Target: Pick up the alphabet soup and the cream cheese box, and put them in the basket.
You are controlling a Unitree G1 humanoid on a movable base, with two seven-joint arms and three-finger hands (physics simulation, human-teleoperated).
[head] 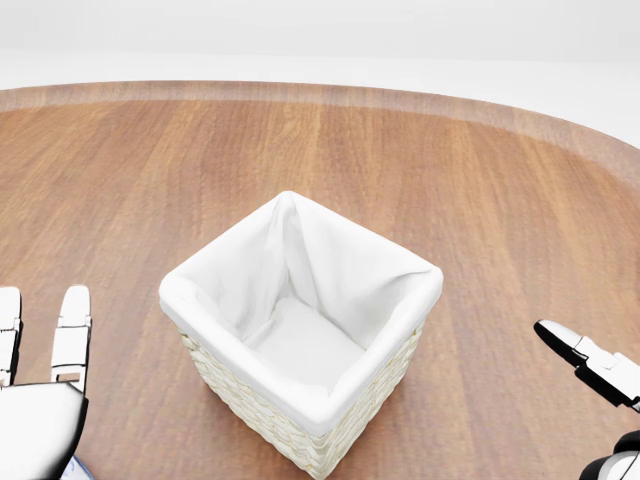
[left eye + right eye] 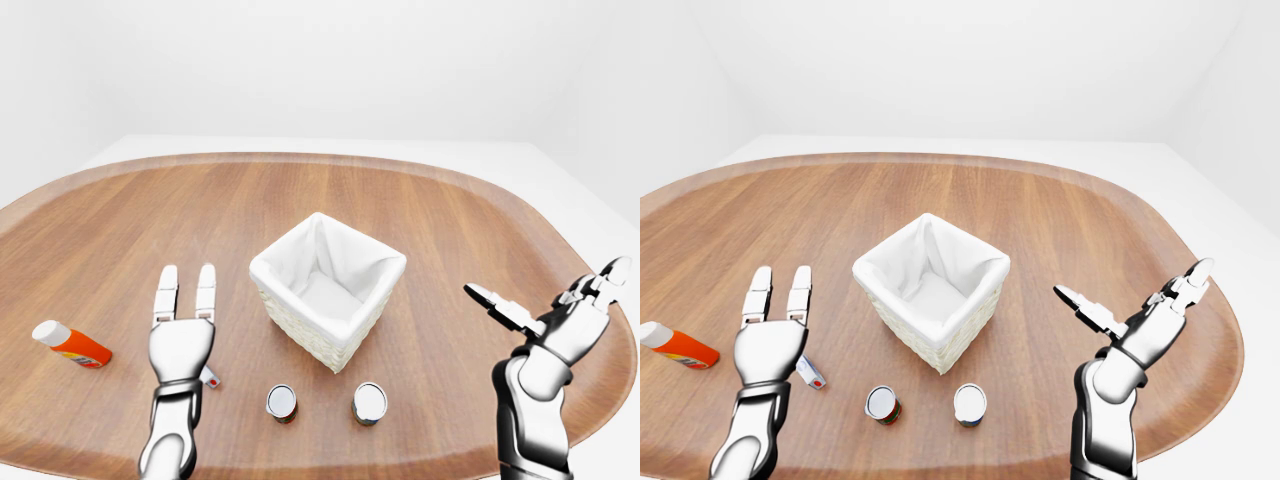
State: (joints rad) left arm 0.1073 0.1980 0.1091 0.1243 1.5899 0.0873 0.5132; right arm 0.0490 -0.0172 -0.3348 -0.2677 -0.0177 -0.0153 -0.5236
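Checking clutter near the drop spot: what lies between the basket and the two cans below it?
Nothing: in the right-eye view, only bare wooden table separates the basket from the two cans.

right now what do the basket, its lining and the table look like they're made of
The basket looks like pale woven wicker: its outer walls show a fine plaited weave. Its lining looks like plain white cloth, matte, folded softly over the rim with creases at the corners. The table looks like wood with a smooth satin finish, showing long brown grain streaks; being a render, it could be veneer.
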